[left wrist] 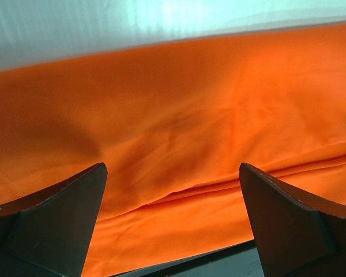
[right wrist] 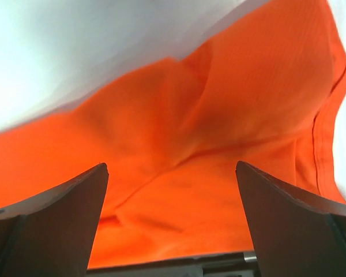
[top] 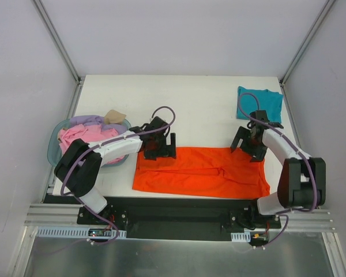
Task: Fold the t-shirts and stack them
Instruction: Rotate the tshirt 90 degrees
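Observation:
The orange-red t-shirt (top: 199, 172) lies flat on the white table, folded into a wide strip near the front edge. My left gripper (top: 160, 151) is open just above the shirt's far left edge; its wrist view is filled with orange cloth (left wrist: 179, 127) between the wide-apart jaws. My right gripper (top: 246, 148) is open over the shirt's far right edge; its wrist view shows the shirt's folds and a hem (right wrist: 219, 150). A folded teal t-shirt (top: 260, 103) lies at the back right. Pink (top: 83, 135), lavender (top: 86, 120) and tan (top: 114, 116) shirts sit in the basket.
A translucent blue plastic basket (top: 53, 144) holding the other shirts stands at the table's left edge. The black front rail (top: 179, 205) runs just below the orange shirt. White walls and metal posts enclose the table.

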Tool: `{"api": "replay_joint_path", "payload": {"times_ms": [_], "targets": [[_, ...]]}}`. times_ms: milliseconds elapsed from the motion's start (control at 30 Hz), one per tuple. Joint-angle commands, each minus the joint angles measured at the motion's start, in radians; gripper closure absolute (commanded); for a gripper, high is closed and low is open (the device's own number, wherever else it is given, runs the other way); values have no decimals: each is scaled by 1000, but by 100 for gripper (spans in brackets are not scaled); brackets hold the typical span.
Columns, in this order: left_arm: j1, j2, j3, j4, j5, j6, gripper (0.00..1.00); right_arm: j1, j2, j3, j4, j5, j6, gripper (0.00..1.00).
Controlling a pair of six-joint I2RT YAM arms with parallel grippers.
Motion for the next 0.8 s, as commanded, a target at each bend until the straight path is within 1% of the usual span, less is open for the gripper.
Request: {"api": "replay_joint_path", "payload": {"times_ms": [0,33,100,167,267,367,400,433,467,500,533,600,633,667,700,733,767], "targets": [[-2,2,-65,6,-18,-32,1,-57,116,33,49,-19,27,3],[0,4,-74,5,-18,-37,1,-61,140,35,49,19,38,3],[7,7,-100,5,-20,-46,1,-77,208,45,55,23,44,3],[13,8,-117,5,-20,-54,1,-78,277,64,55,-2,44,3],[16,-8,-160,3,-6,-69,1,-78,337,111,78,-98,29,3],[15,-65,-223,5,17,-103,1,-54,384,200,69,-117,16,3],[15,-82,-255,6,23,-126,1,-34,425,228,64,-120,12,3],[13,-117,-270,5,29,-135,1,-23,449,302,50,-130,9,3],[15,-136,-286,5,38,-144,1,-9,473,340,38,-131,4,3],[13,-153,-316,5,45,-163,1,21,533,390,24,-127,-5,3],[13,-186,-332,5,54,-172,1,38,560,488,-17,-97,-13,3],[10,-218,-381,5,77,-209,1,79,622,593,-51,-94,-31,3],[7,-246,-396,5,81,-223,1,89,681,639,-86,-123,-36,3],[0,-255,-410,5,91,-235,1,99,709,738,-95,-132,-36,3],[-6,-265,-430,5,107,-256,1,119,734,781,-105,-138,-39,3],[-14,-275,-438,5,117,-267,1,129,798,836,-121,-159,-37,3],[-34,-281,-444,5,118,-281,1,138,827,930,-134,-178,-39,3]]}}
